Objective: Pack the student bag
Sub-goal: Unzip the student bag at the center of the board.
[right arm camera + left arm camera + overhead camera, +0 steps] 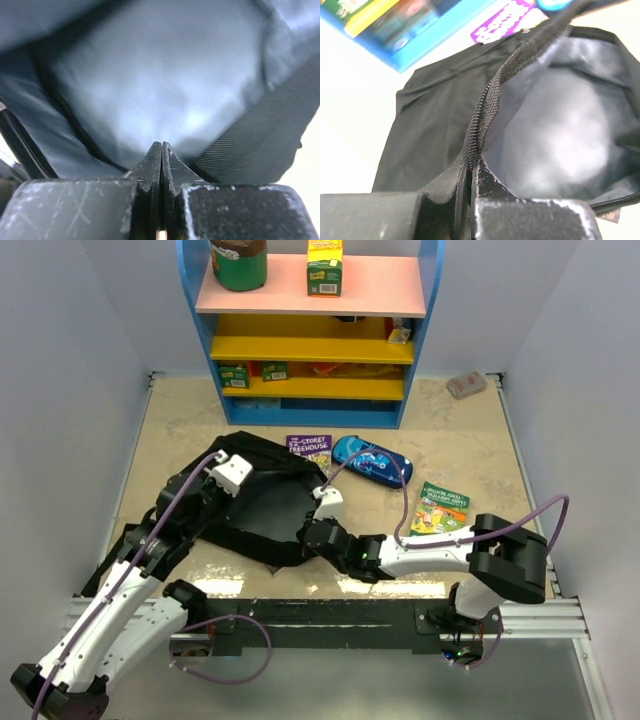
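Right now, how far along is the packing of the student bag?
Done: the student bag lies with its mouth open and the grey lining showing. In hand: the left end effector is shut on the bag's zipper edge, and the right end effector is shut at the opposite rim. Left: the purple book, blue pencil case and green book lie outside; nothing is visible inside.

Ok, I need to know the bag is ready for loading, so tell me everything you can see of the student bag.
The student bag is soft black fabric with a pale grey lining. It lies slumped on the table with its mouth open. The left gripper pinches its zipper edge, holding it up. The right gripper, shut, sits against the lining at the other side. A purple book lies beside its far edge.
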